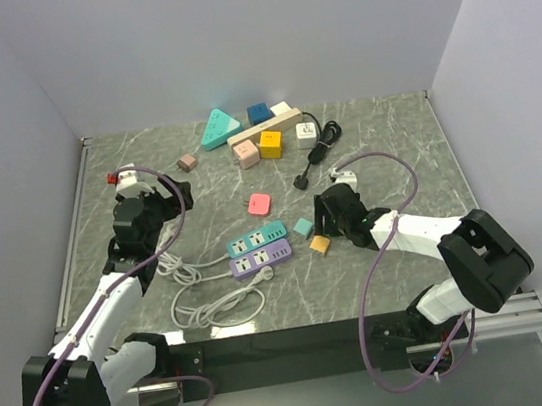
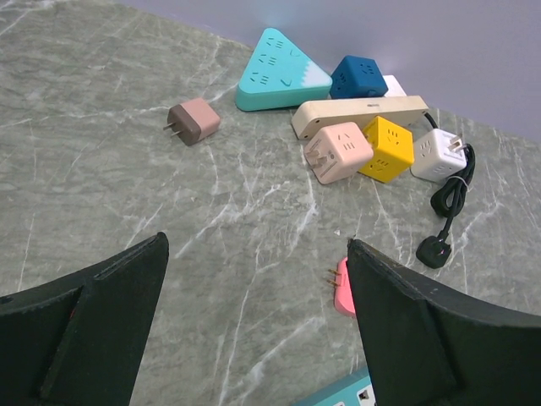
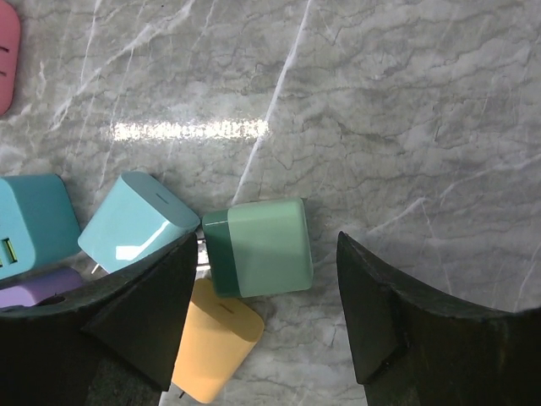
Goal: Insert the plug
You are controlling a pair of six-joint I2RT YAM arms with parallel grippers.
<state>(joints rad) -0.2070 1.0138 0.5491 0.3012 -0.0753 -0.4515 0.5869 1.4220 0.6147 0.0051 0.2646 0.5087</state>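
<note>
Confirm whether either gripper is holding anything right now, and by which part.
Nothing is held. Left gripper is open and empty. Right gripper is open, straddling the green plug with a visible gap on one side, so it is not clamped.

Right wrist view: pink plug (image 3: 7,59) cut off at ten o'clock, teal strip (image 3: 30,224) at nine, purple strip (image 3: 34,292) half hidden at eight.

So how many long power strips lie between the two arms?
2: a teal strip and a purple strip right beside it, nearer the arms. A beige bar sits farther back.
</note>
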